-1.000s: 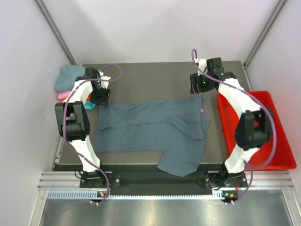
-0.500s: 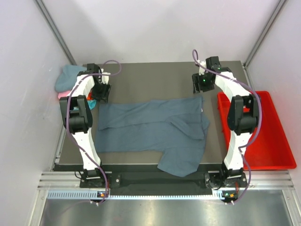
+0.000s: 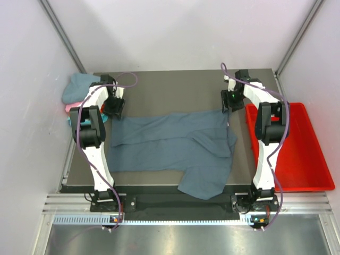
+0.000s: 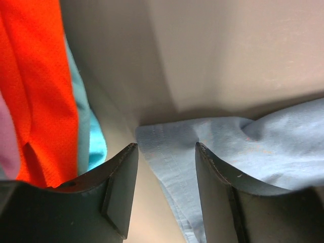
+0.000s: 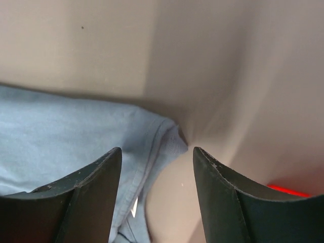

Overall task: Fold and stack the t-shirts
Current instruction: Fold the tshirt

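A slate blue-grey t-shirt (image 3: 175,146) lies partly folded across the dark table, one flap reaching the near edge. My left gripper (image 3: 113,108) is at its far left corner. In the left wrist view that gripper (image 4: 166,147) is open, with the shirt's hem corner (image 4: 167,142) between the fingers. My right gripper (image 3: 229,103) is at the far right corner. In the right wrist view it (image 5: 157,150) is open too, the collar corner (image 5: 169,139) lying between its fingers. Other t-shirts sit heaped at the far left: teal (image 3: 79,85), pink (image 3: 71,108), orange (image 4: 40,91) and turquoise (image 4: 96,147).
A red plastic tray (image 3: 305,164) stands off the table's right side, and a sliver of it (image 5: 288,190) shows in the right wrist view. Grey walls close in on both sides and the back. Bare table (image 3: 175,93) lies beyond the shirt.
The right gripper has come down toward the shirt's far right corner. The left gripper stays by the far left corner.
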`<state>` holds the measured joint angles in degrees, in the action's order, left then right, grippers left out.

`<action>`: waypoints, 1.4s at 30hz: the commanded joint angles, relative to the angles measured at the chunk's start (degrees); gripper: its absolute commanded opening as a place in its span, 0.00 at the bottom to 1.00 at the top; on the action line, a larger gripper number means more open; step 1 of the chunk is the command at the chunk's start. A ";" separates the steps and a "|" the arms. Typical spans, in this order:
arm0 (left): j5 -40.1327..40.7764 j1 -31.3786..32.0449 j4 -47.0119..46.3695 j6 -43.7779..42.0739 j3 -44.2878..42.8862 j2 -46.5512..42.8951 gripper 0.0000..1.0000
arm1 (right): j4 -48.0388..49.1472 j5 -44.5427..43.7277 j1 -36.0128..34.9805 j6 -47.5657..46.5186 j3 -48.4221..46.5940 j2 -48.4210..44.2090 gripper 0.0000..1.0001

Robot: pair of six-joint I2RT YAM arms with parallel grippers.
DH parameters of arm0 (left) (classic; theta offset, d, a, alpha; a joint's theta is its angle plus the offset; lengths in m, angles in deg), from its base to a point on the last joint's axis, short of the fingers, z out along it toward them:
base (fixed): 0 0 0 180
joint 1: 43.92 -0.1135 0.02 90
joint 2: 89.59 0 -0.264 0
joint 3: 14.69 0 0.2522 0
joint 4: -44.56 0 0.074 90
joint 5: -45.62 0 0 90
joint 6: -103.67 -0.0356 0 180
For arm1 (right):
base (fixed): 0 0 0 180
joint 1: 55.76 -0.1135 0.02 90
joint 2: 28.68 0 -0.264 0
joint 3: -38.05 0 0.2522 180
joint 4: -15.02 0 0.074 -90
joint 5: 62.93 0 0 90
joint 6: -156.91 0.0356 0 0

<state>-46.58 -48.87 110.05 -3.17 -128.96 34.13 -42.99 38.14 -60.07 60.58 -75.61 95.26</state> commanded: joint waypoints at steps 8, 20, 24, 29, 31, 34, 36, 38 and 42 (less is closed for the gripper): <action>3.43 -0.41 0.04 -0.74 -0.39 2.04 0.41 | -0.40 3.96 0.19 0.88 -4.17 2.53 0.47; 2.81 -0.50 -0.13 0.14 -9.94 9.33 0.00 | 1.62 -2.71 1.85 0.97 -6.35 3.41 0.02; 5.36 0.03 -1.62 0.41 -16.11 13.64 0.00 | 2.15 -5.09 3.35 -0.44 -12.15 7.35 0.01; 6.85 0.99 -4.08 0.76 -24.63 19.26 0.00 | 3.29 -5.36 3.00 -0.97 -17.70 10.79 0.01; 7.20 1.87 -5.05 0.67 -26.83 21.02 0.00 | 3.38 -5.62 2.56 -1.06 -19.18 12.29 0.02; 7.38 2.75 -7.16 0.58 -31.31 22.52 0.00 | 3.64 -4.92 2.12 -1.32 -20.68 13.61 0.03; 7.73 3.28 -9.78 0.32 -34.31 23.93 0.00 | 3.73 -3.87 1.77 -1.67 -21.56 14.39 0.04; 8.26 3.46 -11.73 0.14 -36.50 25.07 0.00 | 3.99 -4.21 1.68 -1.76 -22.97 14.92 0.03; 11.24 3.81 -18.14 -0.03 -37.83 26.31 0.00 | 4.96 -4.92 1.50 -1.58 -25.78 16.94 0.04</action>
<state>-37.92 -44.85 102.07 -2.89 -164.65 58.26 -41.46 35.02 -58.37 59.84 -97.68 110.40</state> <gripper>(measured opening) 0.015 0.055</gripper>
